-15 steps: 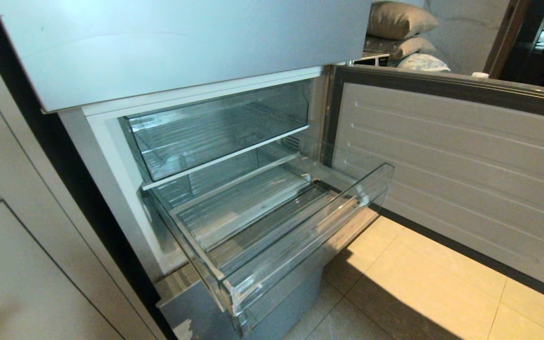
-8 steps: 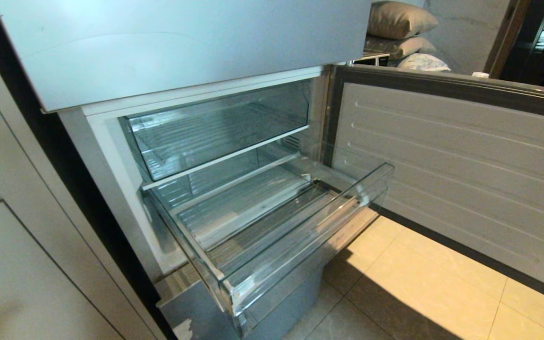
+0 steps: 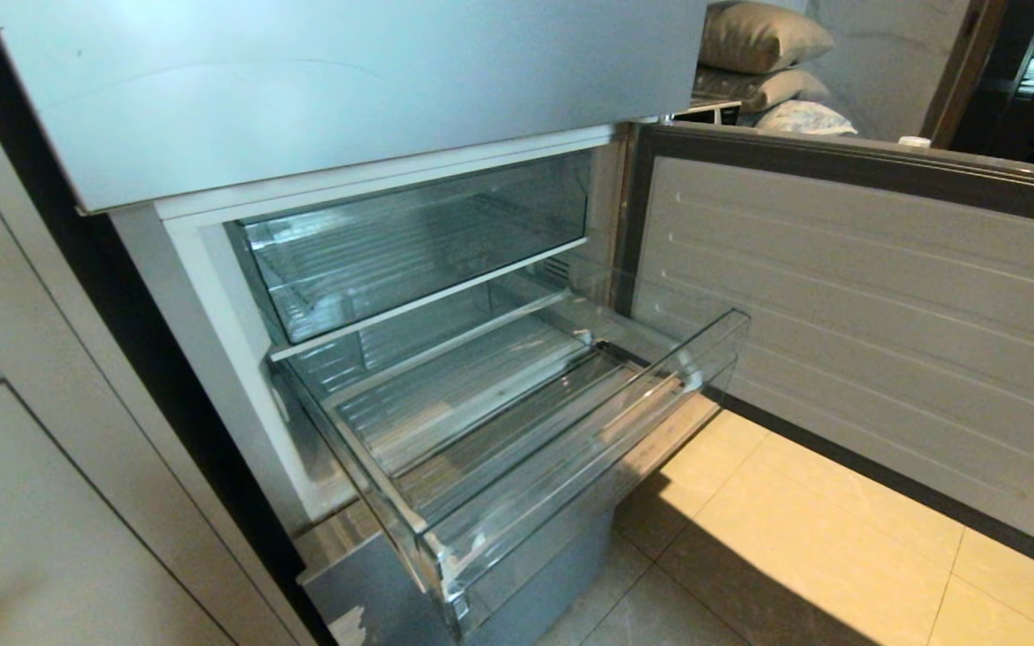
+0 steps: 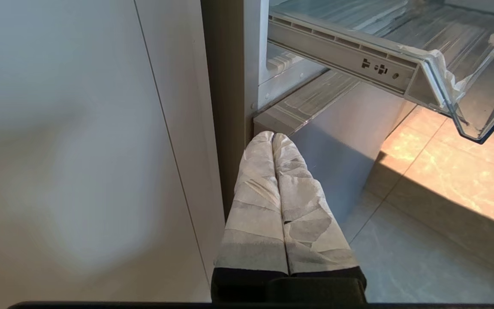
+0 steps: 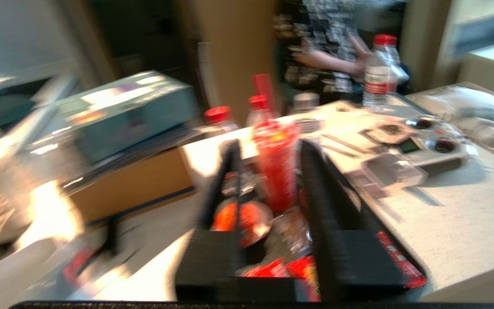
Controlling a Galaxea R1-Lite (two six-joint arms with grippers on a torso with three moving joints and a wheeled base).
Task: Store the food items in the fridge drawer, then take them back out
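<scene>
The fridge drawer [image 3: 517, 431] stands pulled out under the clear compartment [image 3: 409, 242], and we see nothing in it, so storing hasn't begun and the taking-out lies well ahead. Our left gripper [image 4: 272, 137] hangs low beside the fridge base, wrapped fingers [image 4: 255, 189] pressed together, empty. Our right gripper [image 5: 268, 171] is away at a cluttered counter [image 5: 465, 223], black fingers [image 5: 315, 193] parted with nothing clamped that we can make out. Red packets and bottles lie beneath it, though the view is smeared and we can't pick out the food items. A person [image 5: 332, 47] stands behind.
</scene>
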